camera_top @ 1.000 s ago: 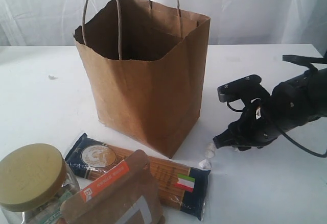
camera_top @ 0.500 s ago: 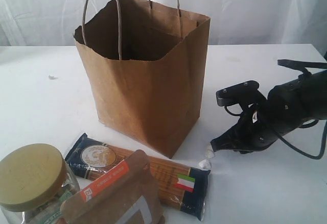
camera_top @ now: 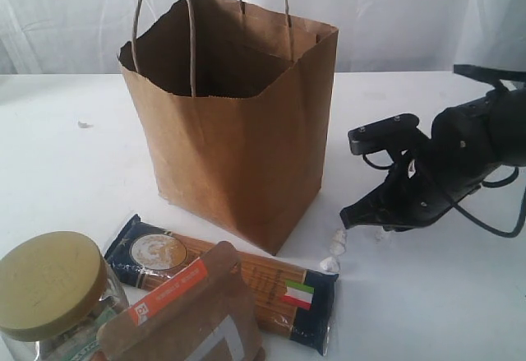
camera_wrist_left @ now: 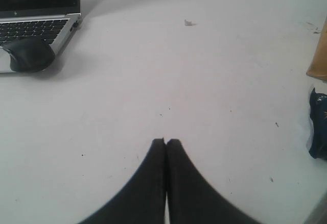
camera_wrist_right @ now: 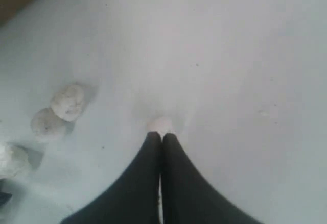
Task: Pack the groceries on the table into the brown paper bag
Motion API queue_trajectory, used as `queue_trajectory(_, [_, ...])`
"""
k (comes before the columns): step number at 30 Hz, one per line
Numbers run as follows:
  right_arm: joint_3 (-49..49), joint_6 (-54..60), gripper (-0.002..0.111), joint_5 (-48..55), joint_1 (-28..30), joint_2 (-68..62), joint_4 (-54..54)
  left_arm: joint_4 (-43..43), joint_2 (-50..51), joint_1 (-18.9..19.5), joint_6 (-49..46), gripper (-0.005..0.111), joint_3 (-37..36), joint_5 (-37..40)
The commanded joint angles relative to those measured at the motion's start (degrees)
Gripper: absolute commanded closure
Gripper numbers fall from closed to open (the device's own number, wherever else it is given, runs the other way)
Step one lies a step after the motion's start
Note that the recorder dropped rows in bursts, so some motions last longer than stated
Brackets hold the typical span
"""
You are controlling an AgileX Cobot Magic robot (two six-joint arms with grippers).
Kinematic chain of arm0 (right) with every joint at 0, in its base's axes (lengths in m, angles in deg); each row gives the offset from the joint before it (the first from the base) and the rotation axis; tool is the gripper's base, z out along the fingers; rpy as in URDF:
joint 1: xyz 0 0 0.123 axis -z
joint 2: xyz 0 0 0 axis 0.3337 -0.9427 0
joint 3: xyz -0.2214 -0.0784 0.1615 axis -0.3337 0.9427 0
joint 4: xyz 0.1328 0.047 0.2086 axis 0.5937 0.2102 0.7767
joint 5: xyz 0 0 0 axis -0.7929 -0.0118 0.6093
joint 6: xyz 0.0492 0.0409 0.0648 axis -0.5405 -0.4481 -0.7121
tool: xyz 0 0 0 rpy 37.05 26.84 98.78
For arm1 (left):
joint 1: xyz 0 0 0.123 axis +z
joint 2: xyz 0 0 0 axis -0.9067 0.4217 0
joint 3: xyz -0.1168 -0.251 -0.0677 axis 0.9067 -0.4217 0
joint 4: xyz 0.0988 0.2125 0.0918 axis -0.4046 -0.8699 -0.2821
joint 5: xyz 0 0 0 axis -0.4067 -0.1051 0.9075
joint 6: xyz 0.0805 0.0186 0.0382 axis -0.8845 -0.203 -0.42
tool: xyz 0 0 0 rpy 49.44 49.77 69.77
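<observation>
- Brown paper bag (camera_top: 238, 147) stands upright on the table (camera_top: 66, 172), spaghetti pack (camera_top: 246, 283) lying just beside it.
- Right gripper (camera_top: 347, 217), fingers pressed together, sits low near the pack's end, not touching it.
- Left gripper (camera_wrist_left: 166, 141) has its fingers together over the table.

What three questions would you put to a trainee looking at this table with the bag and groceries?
1. True or false: the paper bag lies flat on its side on the table.
2. Which is nearest the right tool? A) gold-lidded jar B) small white lumps C) laptop
3. In a word: are the left tool and the right tool open or shut?

Key: 1 false, it stands upright with its mouth open; 2 B; 3 shut, both of them.
</observation>
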Motion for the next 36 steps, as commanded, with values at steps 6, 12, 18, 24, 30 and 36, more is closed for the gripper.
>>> queue_trajectory(6, [0.45,-0.02,0.108,0.79,0.32,7.74,0.28,0.42,-0.25,0.05,0.07,0.107,-0.21,-0.28])
queue_trajectory(12, [2.52,2.11,0.079,-4.2,0.32,4.34,0.68,0.42,-0.25,0.05,0.07,0.107,-0.21,-0.28])
queue_trajectory(18, [1.79,2.11,0.066,-5.85,0.32,0.75,0.68,0.42,-0.25,0.05,0.07,0.107,-0.21,-0.28])
queue_trajectory(24, [1.79,1.62,0.066,-6.41,0.32,-3.11,0.68,0.42,-0.25,0.05,0.07,0.107,-0.21,-0.28])
queue_trajectory(30, [1.79,1.62,0.068,-8.03,0.32,-4.06,0.68,0.42,-0.25,0.05,0.07,0.107,-0.21,-0.28])
queue_trajectory(36, [1.79,1.62,0.089,-7.33,0.32,-4.06,0.68,0.42,-0.25,0.05,0.07,0.107,-0.21,-0.28])
